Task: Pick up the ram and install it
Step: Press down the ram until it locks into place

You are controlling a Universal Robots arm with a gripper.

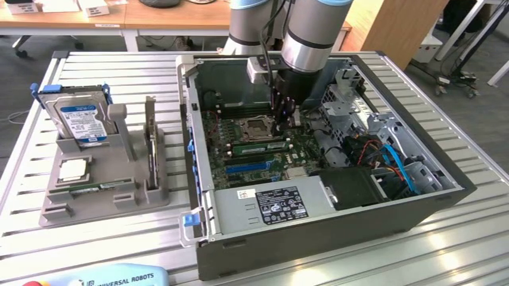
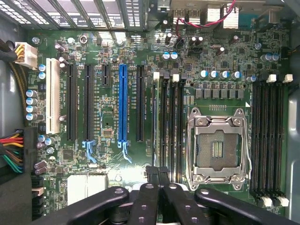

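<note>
Ram point(image 1: 258, 145) stands, as we judge it, in a slot just beside the CPU socket point(image 1: 256, 126) inside the computer case point(image 1: 318, 238) on the bench; the fingers point(image 2: 153, 174) above it are pressed together, pinching nothing; whether it is fully seated we cannot tell

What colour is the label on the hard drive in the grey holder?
Blue and white. The label shows best in the exterior view.
</note>
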